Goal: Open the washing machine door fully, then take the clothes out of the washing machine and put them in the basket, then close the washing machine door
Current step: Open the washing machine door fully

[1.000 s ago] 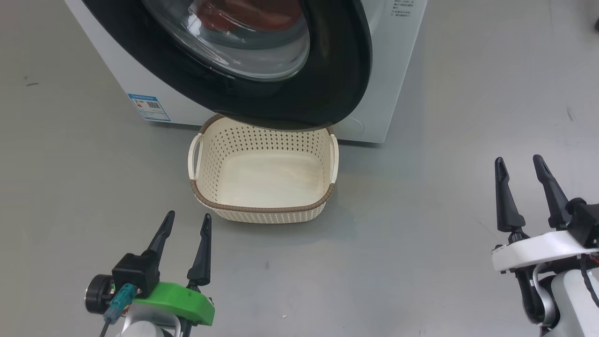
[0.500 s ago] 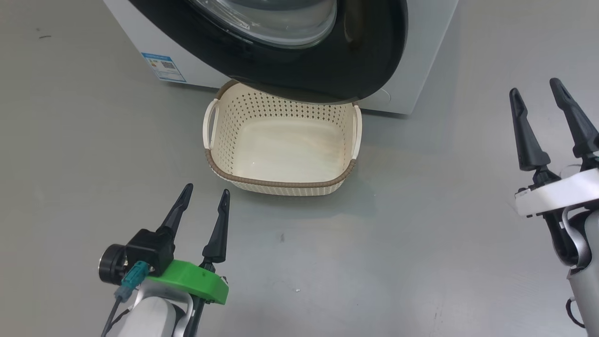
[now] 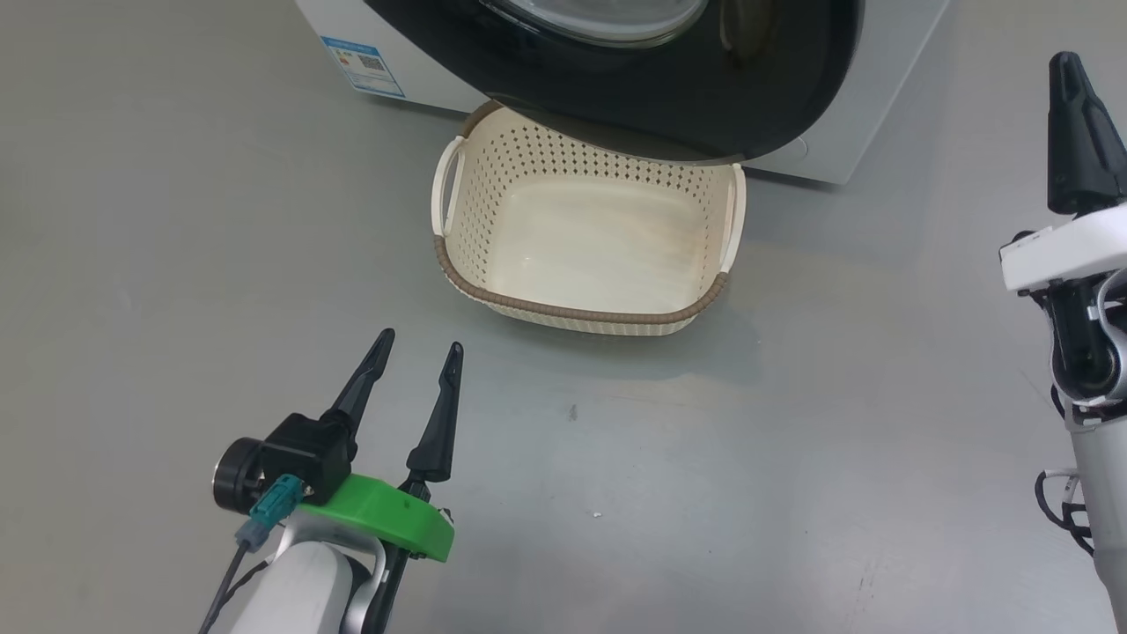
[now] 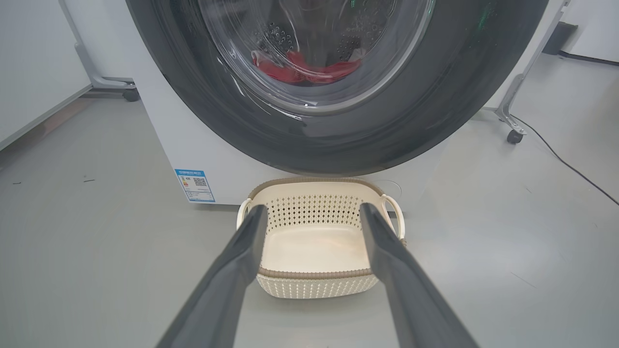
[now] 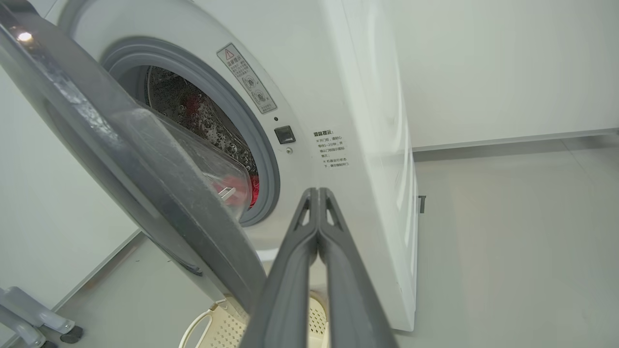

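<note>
Two notes: right gripper [image 5: 317, 191], jaws together, should push the ajar washing machine door [image 5: 159, 193] at frame left wider; left gripper [image 3: 421, 340], jaws apart.

You see the washing machine [image 4: 159, 135] in white, its sticker [image 4: 195, 185] blue and its rubber ring [image 5: 268, 164] grey. The washing machine door [image 4: 338, 145] is glossy black around clear glass, and the clothes [image 4: 309, 73] are bright red. Note the basket [image 3: 572, 313]: cream, diamond-patterned perforations, brown woven-look rim, white handles. The floor [image 3: 176, 220] is plain grey.
</note>
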